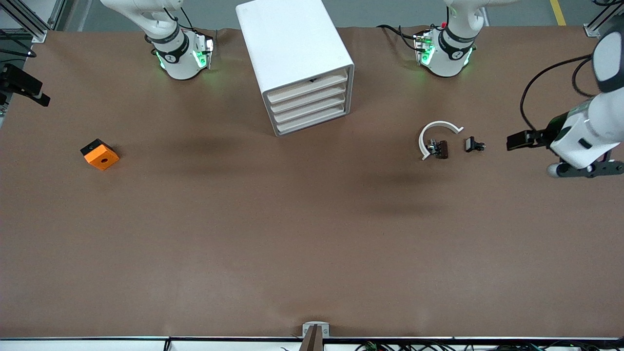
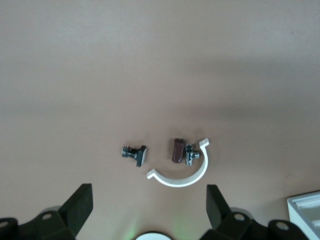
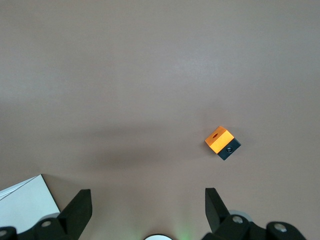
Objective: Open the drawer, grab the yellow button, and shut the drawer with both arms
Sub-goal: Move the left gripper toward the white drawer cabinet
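brown worktop (image 1: 292, 234) is mostly bare, with loads of open room across the half nearer the front camera. white cabinet (image 1: 297, 63) sits between the 2 arm bases, all 4 drawers shut, the top drawer (image 1: 308, 88) flush with the rest, so can't see what's inside and the button isn't visible. orange block (image 1: 100, 154) lies toward the right arm's end. white c-shaped clip (image 1: 435, 130) plus 2 small dark metal bits (image 1: 438, 148) lie toward the left arm's end. left gripper (image 2: 149, 207) hovers over the worktop near those bits, jaws spread, holding nothing. right gripper (image 3: 147, 207) hangs over the worktop, also spread and unloaded.
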Available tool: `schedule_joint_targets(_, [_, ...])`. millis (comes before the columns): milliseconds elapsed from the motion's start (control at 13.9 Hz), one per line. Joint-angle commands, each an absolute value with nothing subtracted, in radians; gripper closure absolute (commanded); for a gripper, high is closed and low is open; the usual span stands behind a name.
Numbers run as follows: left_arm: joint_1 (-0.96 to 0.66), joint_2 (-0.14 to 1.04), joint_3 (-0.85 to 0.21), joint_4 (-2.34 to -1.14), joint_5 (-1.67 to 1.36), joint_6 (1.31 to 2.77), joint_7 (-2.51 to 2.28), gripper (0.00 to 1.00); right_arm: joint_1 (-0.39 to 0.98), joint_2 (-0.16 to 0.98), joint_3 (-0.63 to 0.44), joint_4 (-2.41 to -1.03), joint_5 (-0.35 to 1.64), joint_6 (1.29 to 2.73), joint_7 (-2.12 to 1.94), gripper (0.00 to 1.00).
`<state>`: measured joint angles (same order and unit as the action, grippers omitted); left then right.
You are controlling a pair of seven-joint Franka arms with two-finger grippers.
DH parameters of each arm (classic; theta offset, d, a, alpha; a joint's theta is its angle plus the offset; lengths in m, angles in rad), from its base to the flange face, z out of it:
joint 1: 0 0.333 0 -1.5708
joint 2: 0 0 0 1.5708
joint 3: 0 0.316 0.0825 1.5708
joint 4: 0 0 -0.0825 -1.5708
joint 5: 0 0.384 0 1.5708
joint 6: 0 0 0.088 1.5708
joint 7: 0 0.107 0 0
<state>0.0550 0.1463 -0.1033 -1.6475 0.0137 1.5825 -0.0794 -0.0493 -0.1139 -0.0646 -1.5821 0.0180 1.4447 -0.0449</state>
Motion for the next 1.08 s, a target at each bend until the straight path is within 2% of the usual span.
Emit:
schedule_joint_targets(0, [0.052, 0.185, -0.117, -1.678, 0.002, 1.655, -0.106, 0.0, -0.051, -0.143, -0.06, -1.609, 0.008, 1.453, -0.044, 0.0])
schedule_joint_targets(288, [-0.037, 0.285, -0.126, -1.667, 0.0, 1.703, -0.325, 0.0, -0.051, -0.143, -0.06, -1.609, 0.009, 1.45, -0.044, 0.0])
schedule_joint_targets(721, [-0.115, 0.442, -0.176, -1.543, -0.119, 1.692, -0.734, 0.0, -0.049, -0.143, -0.06, -1.609, 0.009, 1.451, -0.044, 0.0])
schedule_joint_targets(1009, [-0.133, 0.517, -0.229, -1.468, -0.25, 1.585, -1.047, 0.0, -0.049, -0.143, -0.06, -1.609, 0.009, 1.451, -0.044, 0.0])
